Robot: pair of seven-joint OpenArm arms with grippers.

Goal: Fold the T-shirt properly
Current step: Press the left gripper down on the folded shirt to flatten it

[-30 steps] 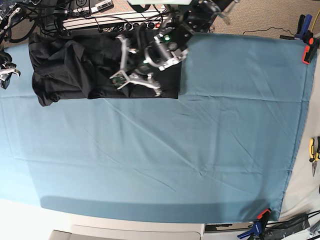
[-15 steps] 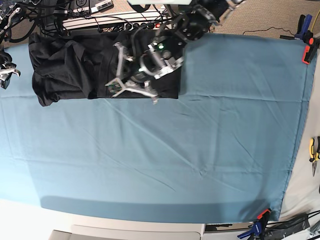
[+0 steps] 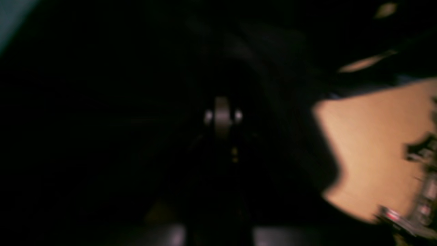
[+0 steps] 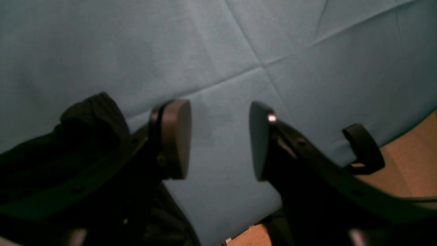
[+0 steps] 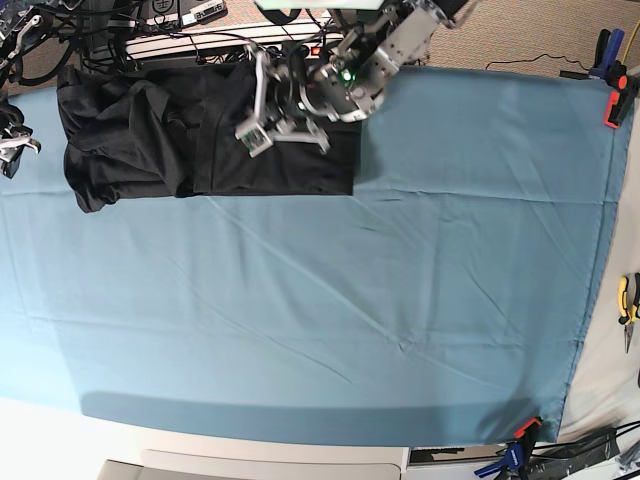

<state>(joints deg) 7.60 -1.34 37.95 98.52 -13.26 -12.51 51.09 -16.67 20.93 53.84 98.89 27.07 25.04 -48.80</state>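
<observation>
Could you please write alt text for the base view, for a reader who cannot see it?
Seen from above, a large black cotton T-shirt lies bunched along the far edge of a teal-blue table cloth, with the left gripper over its right half. The right gripper sits at the cloth's left edge. Clamps hold the cloth's right corners.

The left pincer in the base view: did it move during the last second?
Yes. The left pincer has moved up the picture, away from the T-shirt's near edge and toward the far edge of the blue cloth.
</observation>
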